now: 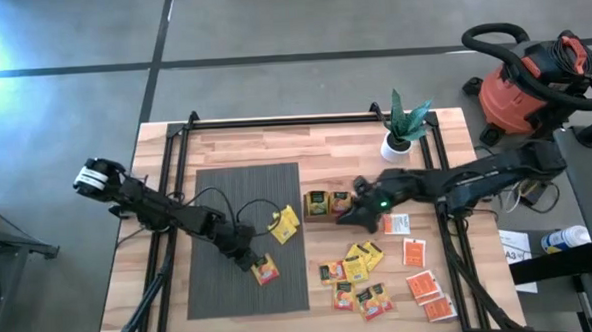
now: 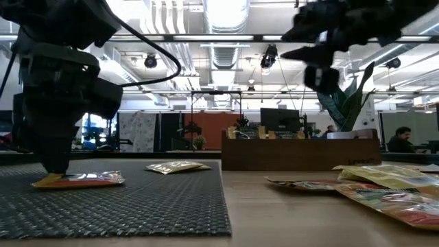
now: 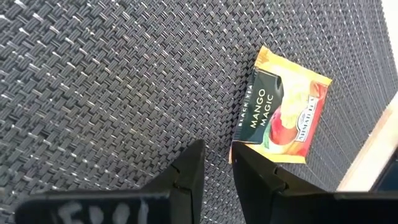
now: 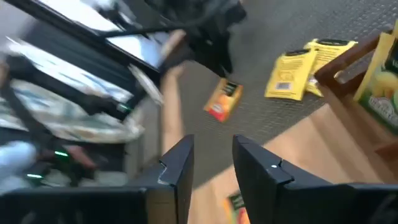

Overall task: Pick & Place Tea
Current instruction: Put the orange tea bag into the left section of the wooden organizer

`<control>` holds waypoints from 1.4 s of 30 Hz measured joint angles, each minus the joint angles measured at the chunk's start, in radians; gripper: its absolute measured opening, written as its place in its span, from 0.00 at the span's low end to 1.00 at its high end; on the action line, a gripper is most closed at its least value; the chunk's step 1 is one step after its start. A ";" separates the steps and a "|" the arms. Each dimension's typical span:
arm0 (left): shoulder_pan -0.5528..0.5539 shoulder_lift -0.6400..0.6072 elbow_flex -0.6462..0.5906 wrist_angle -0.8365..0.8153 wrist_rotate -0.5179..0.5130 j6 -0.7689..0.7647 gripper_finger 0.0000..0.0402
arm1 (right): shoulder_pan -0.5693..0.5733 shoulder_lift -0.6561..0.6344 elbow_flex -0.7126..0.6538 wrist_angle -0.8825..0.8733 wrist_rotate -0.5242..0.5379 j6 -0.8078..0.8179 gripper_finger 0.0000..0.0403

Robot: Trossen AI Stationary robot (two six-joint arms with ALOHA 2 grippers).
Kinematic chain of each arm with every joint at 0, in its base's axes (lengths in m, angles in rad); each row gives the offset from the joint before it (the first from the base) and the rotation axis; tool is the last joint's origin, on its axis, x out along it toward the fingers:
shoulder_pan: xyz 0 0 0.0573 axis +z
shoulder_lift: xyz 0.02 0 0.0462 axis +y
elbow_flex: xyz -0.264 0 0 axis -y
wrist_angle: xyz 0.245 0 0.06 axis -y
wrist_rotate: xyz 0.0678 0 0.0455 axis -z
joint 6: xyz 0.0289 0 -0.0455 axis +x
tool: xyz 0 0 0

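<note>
I read this as the moment after placing: my left gripper (image 3: 214, 168) hangs low over the dark woven mat (image 1: 227, 199), jaws slightly parted and empty, the Mango Magic sachet (image 3: 283, 109) lying just ahead of them, so next I lift away while the right gripper (image 4: 211, 158), also narrowly parted and empty, goes for another sachet.

Open-plan office: monitor (image 2: 278, 118), ceiling ducts (image 2: 226, 15), seated person (image 2: 403, 139).

right gripper (image 4: 211, 165): fingers parted, empty | orange sachet (image 4: 223, 101) on grey mat (image 4: 261, 118) | yellow sachets (image 4: 297, 73) at mat edge, beside wooden tray (image 4: 348, 59)
</note>
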 joint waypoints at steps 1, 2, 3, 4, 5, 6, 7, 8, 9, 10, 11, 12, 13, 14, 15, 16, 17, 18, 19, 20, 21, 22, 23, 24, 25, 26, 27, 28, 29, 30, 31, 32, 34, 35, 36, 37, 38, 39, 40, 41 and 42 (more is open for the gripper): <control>0.000 -0.005 -0.001 -0.001 -0.007 -0.003 0.21 | 0.005 0.038 0.035 -0.028 0.001 -0.026 0.26; 0.002 -0.007 -0.001 -0.001 -0.010 -0.012 0.21 | 0.011 0.074 0.067 -0.056 0.001 -0.051 0.25; 0.004 -0.009 -0.001 -0.001 -0.010 -0.021 0.21 | 0.020 0.109 0.097 -0.076 0.001 -0.071 0.24; 0.004 -0.011 -0.001 0.000 -0.012 -0.023 0.21 | 0.030 0.144 0.128 -0.088 0.001 -0.088 0.23; 0.004 -0.012 -0.002 0.001 -0.012 -0.024 0.21 | 0.042 0.178 0.158 -0.095 0.003 -0.103 0.23; 0.004 -0.012 -0.002 0.004 -0.013 -0.026 0.21 | 0.055 0.209 0.184 -0.101 0.011 -0.109 0.22; 0.004 -0.012 -0.002 0.005 -0.013 -0.028 0.21 | 0.073 0.238 0.208 -0.104 0.029 -0.109 0.22; 0.004 -0.014 -0.002 0.006 -0.015 -0.029 0.21 | 0.092 0.268 0.234 -0.105 0.054 -0.108 0.21; 0.004 -0.016 -0.002 0.007 -0.016 -0.029 0.21 | 0.112 0.295 0.259 -0.105 0.083 -0.101 0.21; 0.004 -0.017 -0.002 0.012 -0.016 -0.026 0.21 | 0.133 0.322 0.284 -0.104 0.115 -0.090 0.20; 0.004 -0.019 -0.002 0.015 -0.018 -0.021 0.21 | 0.155 0.349 0.308 -0.105 0.149 -0.075 0.20; 0.004 -0.021 -0.002 0.014 -0.021 -0.014 0.21 | 0.174 0.378 0.334 -0.105 0.179 -0.061 0.20; 0.004 -0.021 -0.002 0.016 -0.022 -0.003 0.21 | 0.192 0.408 0.361 -0.101 0.207 -0.043 0.20; 0.004 -0.021 -0.002 0.017 -0.022 0.008 0.21 | 0.207 0.438 0.385 -0.102 0.230 -0.020 0.20; 0.004 -0.021 -0.002 0.018 -0.022 0.017 0.21 | 0.219 0.470 0.411 -0.105 0.248 0.010 0.20; 0.004 -0.021 -0.002 0.021 -0.022 0.027 0.21 | 0.230 0.507 0.441 -0.105 0.267 0.041 0.20; 0.004 -0.021 -0.002 0.021 -0.021 0.039 0.21 | 0.241 0.543 0.470 -0.104 0.288 0.070 0.20; 0.004 -0.021 -0.002 0.024 -0.021 0.056 0.21 | 0.248 0.581 0.501 -0.105 0.303 0.091 0.20; 0.004 -0.021 -0.002 0.026 -0.021 0.077 0.21 | 0.254 0.619 0.533 -0.105 0.311 0.105 0.20; 0.004 -0.021 -0.002 0.025 -0.021 0.095 0.21 | 0.259 0.656 0.565 -0.107 0.313 0.119 0.20; 0.004 -0.021 -0.002 0.025 -0.021 0.107 0.21 | 0.263 0.691 0.596 -0.116 0.313 0.137 0.20; 0.004 -0.021 -0.002 0.026 -0.022 0.116 0.21 | 0.267 0.727 0.628 -0.128 0.316 0.153 0.20; 0.004 -0.021 -0.002 0.025 -0.023 0.121 0.21 | 0.269 0.760 0.663 -0.144 0.323 0.168 0.20; 0.004 -0.021 -0.002 0.026 -0.024 0.125 0.21 | 0.274 0.789 0.694 -0.164 0.336 0.186 0.20; 0.004 -0.021 -0.002 0.025 -0.023 0.132 0.21 | 0.276 0.815 0.723 -0.196 0.349 0.201 0.20; 0.003 -0.021 -0.002 0.026 -0.023 0.138 0.21 | 0.279 0.837 0.753 -0.227 0.361 0.216 0.20; 0.003 -0.021 -0.003 0.026 -0.023 0.140 0.21 | 0.281 0.857 0.779 -0.248 0.369 0.229 0.20; 0.002 -0.022 -0.004 0.026 -0.023 0.141 0.21 | 0.283 0.876 0.804 -0.266 0.374 0.240 0.20; 0.002 -0.022 -0.005 0.025 -0.024 0.141 0.21 | 0.285 0.889 0.824 -0.277 0.380 0.247 0.20; 0.002 -0.022 -0.006 0.026 -0.023 0.141 0.21 | 0.288 0.903 0.840 -0.279 0.390 0.256 0.20; 0.002 -0.022 -0.007 0.026 -0.023 0.141 0.21 | 0.288 0.919 0.858 -0.278 0.396 0.268 0.20; 0.002 -0.022 -0.007 0.026 -0.023 0.141 0.21 | 0.288 0.932 0.872 -0.277 0.398 0.278 0.19; 0.002 -0.022 -0.007 0.027 -0.023 0.141 0.21 | 0.287 0.960 0.898 -0.279 0.400 0.291 0.18; 0.002 -0.022 -0.007 0.028 -0.023 0.141 0.21 | 0.287 0.973 0.908 -0.280 0.401 0.297 0.18; 0.002 -0.022 -0.007 0.028 -0.023 0.141 0.21 | 0.286 0.985 0.920 -0.279 0.402 0.303 0.17; 0.002 -0.022 -0.007 0.031 -0.023 0.143 0.21 | 0.286 0.994 0.929 -0.279 0.402 0.309 0.17; 0.002 -0.022 -0.007 0.034 -0.023 0.144 0.21 | 0.286 1.004 0.937 -0.279 0.402 0.313 0.16; 0.002 -0.022 -0.007 0.034 -0.023 0.145 0.21 | 0.286 1.013 0.945 -0.278 0.402 0.316 0.16; 0.002 -0.023 -0.007 0.036 -0.023 0.145 0.21 | 0.287 1.024 0.950 -0.278 0.401 0.319 0.15; 0.002 -0.023 -0.007 0.035 -0.023 0.145 0.21 | 0.287 1.032 0.956 -0.278 0.397 0.319 0.15; 0.002 -0.023 -0.007 0.036 -0.023 0.145 0.21 | 0.287 1.040 0.958 -0.279 0.393 0.322 0.15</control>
